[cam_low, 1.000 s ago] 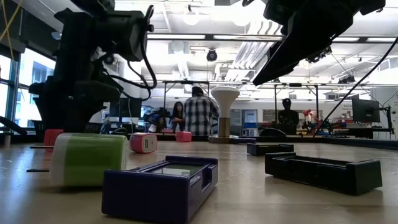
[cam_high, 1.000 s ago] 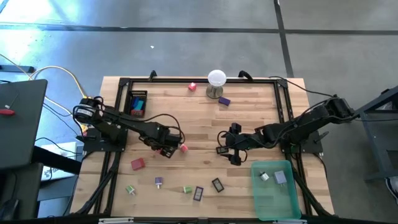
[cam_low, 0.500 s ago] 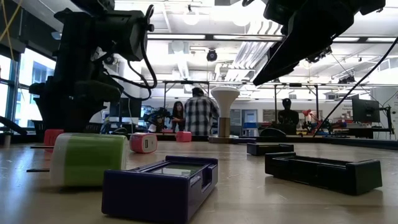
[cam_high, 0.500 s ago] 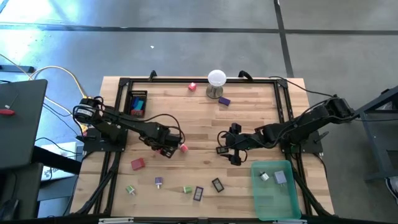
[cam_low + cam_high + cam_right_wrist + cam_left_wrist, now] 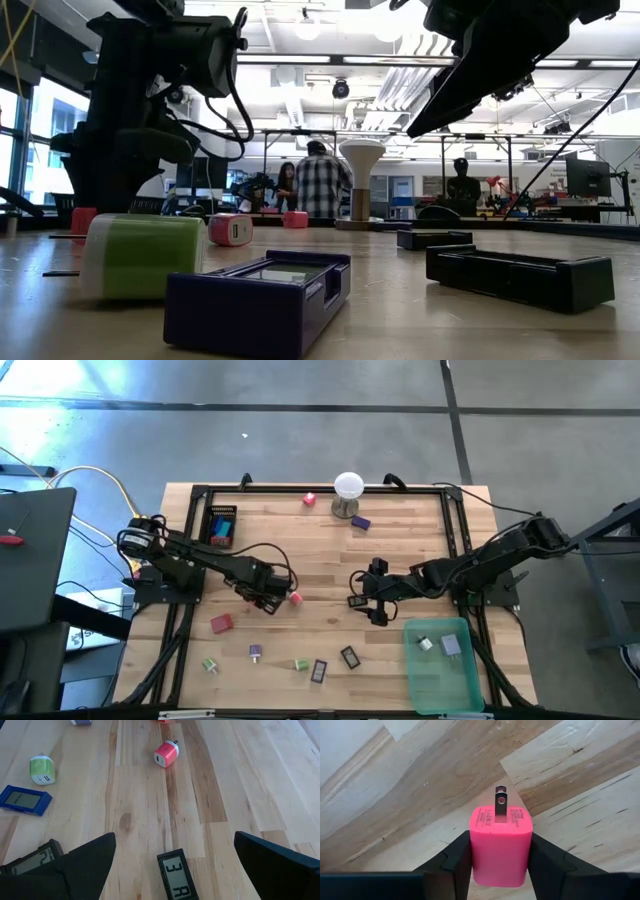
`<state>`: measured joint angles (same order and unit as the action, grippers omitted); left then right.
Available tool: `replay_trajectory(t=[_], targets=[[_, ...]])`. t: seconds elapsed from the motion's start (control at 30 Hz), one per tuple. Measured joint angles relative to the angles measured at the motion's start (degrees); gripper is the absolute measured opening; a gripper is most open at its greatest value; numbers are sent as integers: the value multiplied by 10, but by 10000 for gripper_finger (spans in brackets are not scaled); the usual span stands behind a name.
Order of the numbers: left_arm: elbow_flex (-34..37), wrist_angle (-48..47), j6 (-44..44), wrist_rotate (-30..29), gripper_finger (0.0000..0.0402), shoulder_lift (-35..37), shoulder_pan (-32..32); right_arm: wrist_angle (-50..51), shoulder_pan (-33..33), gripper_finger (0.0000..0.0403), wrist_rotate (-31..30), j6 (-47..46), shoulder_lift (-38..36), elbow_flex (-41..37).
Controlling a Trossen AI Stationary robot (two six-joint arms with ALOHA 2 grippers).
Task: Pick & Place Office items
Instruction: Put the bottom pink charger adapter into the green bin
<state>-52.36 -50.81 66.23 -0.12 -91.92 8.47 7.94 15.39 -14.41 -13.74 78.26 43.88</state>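
the left gripper [image 5: 499, 865] sits low at the middle left of the pale wooden plank table [image 5: 400, 550], its two dark fingers [image 5: 451, 862] pressed against both sides of a small pink plastic plug-in charger block [image 5: 500, 845] whose metal prong points away from the wrist, the block lying on the wood. the right gripper [image 5: 358, 601] hovers at the table's middle with its fingers spread wide and holding nothing, above a small black rectangular display piece [image 5: 176, 881]. more small pieces lie along the near edge, among them a green cube-shaped charger [image 5: 41, 770] and a blue flat display piece [image 5: 22, 800], while a translucent green plastic tray [image 5: 445, 680] at the near right corner holds two items.
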Motion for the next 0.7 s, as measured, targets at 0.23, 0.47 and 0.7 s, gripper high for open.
replay_trajectory(t=[0.23,0.47,0.7], targets=[[0,1,-35,-3,160,0,-2,0,0,395,0,0,0,0],[-5,5,-70,-10,162,0,-25,-1,0,395,-2,1,0,0],[-44,14,-156,-26,162,0,-50,-13,0,395,-3,5,0,0]])
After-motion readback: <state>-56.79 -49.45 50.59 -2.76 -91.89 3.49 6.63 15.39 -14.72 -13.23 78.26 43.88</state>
